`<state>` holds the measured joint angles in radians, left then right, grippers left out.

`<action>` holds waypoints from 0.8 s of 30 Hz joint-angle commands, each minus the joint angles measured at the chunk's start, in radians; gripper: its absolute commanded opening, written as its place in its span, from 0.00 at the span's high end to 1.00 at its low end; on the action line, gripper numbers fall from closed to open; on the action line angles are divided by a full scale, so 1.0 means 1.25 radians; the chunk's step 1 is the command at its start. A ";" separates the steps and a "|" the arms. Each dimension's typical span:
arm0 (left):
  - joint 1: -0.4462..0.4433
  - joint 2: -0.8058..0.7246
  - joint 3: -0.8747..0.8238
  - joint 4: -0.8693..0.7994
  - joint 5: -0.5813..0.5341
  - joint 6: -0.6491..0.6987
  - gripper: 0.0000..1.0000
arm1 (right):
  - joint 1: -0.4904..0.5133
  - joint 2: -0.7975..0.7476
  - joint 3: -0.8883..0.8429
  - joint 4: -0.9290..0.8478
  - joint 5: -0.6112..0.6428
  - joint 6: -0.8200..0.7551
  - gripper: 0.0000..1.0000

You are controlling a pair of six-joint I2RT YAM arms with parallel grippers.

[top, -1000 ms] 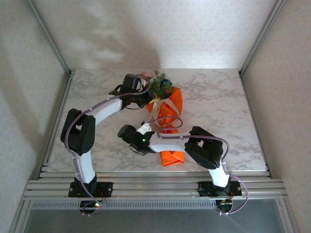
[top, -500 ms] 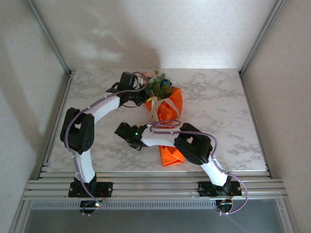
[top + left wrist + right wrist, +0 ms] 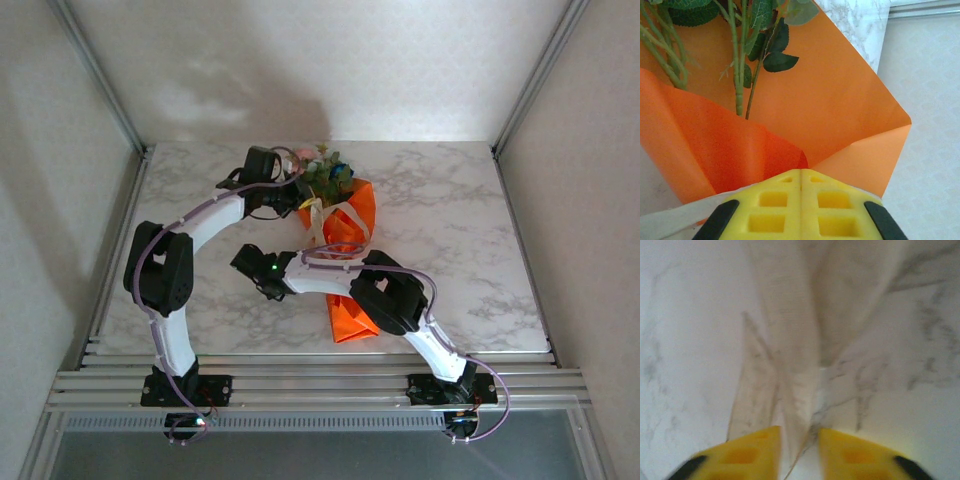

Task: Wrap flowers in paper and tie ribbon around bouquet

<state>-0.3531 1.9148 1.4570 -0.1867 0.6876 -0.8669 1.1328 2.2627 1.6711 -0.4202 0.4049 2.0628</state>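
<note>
The wrapping looks done and the tying is the step in hand. The bouquet [image 3: 347, 228] lies on the table [image 3: 460, 230] about midway between its left and right edges. The flowers [image 3: 325, 170] point to the far edge and the narrow folded end of the paper [image 3: 835, 110] points to the near edge. The paper is already folded around the green stems, which show in the open mouth of the cone in the left wrist view. The ribbon [image 3: 790, 365] crosses the upper part of the cone, and its loose tails trail off to the left onto bare marble. The left gripper [image 3: 801, 174] sits at the left side of the cone just below the blooms with its pads pressed flat together. A pale strip runs out from under them, so I judge it is pinching the ribbon against the paper's edge. The right gripper [image 3: 799, 437] hovers low over the marble to the left of the bouquet's middle. Its jaws are a little apart, and one ribbon tail runs into the gap between them. Nothing shows that this tail is clamped yet. The next move calls for the right jaws to nip that thin, see-through tail cleanly. The tail must then be drawn across or through the other strand while the left grip keeps the wrap from springing open. The ribbon is limp and lies in overlapping folds, so taking two layers at once or missing it altogether seems the main risk.
</note>
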 commanded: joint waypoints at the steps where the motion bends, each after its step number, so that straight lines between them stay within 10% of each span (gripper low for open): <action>1: 0.008 0.008 0.029 -0.017 0.016 0.009 1.00 | -0.021 0.049 0.017 -0.068 -0.021 0.023 0.82; 4: 0.010 0.005 0.026 -0.018 0.016 0.010 1.00 | -0.021 0.041 0.016 -0.085 -0.030 0.020 0.99; 24: 0.004 -0.019 -0.001 0.009 0.027 -0.018 1.00 | 0.024 -0.546 -0.326 -0.138 -0.093 -0.481 1.00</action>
<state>-0.3443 1.9144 1.4624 -0.1925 0.7048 -0.8715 1.1656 1.6596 1.3289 -0.5137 0.2878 1.6073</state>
